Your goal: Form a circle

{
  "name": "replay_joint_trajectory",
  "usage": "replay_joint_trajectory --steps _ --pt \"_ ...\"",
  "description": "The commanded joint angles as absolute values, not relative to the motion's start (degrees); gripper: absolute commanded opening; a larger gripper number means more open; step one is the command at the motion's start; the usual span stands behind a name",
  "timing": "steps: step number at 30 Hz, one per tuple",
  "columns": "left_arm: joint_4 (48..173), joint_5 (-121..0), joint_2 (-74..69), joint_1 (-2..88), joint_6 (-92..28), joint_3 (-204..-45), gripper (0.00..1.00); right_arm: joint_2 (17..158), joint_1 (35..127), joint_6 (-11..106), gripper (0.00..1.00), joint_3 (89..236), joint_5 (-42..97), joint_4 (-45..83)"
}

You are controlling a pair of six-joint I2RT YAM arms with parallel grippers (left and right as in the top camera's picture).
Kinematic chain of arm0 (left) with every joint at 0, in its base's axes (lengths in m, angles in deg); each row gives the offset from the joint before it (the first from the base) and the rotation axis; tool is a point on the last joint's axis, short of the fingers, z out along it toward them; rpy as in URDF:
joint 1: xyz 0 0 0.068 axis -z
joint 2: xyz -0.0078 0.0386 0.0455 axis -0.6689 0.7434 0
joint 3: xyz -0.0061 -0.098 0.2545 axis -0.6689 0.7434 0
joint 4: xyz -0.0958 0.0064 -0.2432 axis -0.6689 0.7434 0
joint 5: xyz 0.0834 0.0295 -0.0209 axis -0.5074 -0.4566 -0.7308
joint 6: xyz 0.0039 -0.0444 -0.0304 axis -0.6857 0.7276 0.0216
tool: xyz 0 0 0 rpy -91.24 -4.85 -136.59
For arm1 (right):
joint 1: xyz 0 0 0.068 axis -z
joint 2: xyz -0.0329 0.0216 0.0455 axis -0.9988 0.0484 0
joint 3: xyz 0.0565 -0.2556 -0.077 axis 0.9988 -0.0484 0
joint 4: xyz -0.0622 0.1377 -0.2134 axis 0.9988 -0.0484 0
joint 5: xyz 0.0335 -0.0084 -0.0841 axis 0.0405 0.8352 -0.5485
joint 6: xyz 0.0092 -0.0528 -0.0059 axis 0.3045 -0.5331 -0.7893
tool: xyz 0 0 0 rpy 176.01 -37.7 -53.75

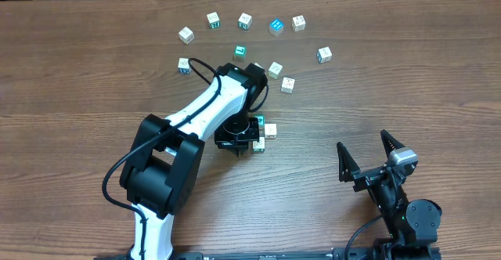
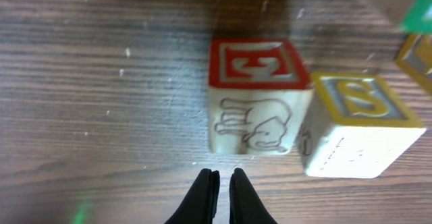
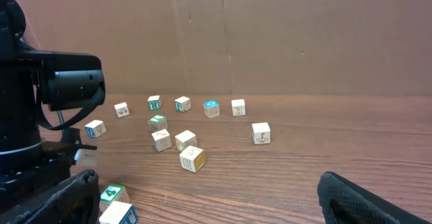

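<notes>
Small pale and teal cubes for the circle point(image 1: 245, 20) lie spread in a loose arc at the far side, with a few point(image 1: 275, 69) inside it. The right wrist view shows the same cubes point(image 3: 192, 158) scattered. My left gripper point(image 2: 224, 177) is shut and holds nothing. It sits low over the table just short of a red-topped cube point(image 2: 256, 96), and a yellow-topped S cube point(image 2: 361, 123) touches that cube's right side. From overhead, three cubes point(image 1: 268, 131) sit right beside the left gripper point(image 1: 249, 137). My right gripper point(image 1: 365, 149) stands open and empty at the near right point(image 3: 216, 204).
The left arm point(image 1: 196, 115) reaches across the table's middle from the near left. A cardboard wall point(image 3: 270, 35) backs the table. A green-topped cube point(image 3: 113, 194) and a blue-edged one point(image 3: 118, 214) lie near the right gripper's left finger in its view.
</notes>
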State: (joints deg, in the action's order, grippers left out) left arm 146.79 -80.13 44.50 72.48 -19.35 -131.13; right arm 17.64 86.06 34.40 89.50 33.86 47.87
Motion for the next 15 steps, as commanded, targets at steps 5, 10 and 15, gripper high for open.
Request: replay_joint_trajectory --steps 5,10,15 --pt "143.71 -79.74 43.13 72.79 -20.08 -130.82 0.04 17.11 86.23 34.16 1.0 88.93 33.44 48.18" --pt "142.9 -80.35 43.13 72.76 -20.1 -130.82 0.04 17.11 86.23 34.16 1.0 88.93 33.44 48.2" --pt "142.88 -81.12 43.13 72.79 -20.12 -130.82 0.04 17.11 86.23 34.16 1.0 88.93 33.44 48.18"
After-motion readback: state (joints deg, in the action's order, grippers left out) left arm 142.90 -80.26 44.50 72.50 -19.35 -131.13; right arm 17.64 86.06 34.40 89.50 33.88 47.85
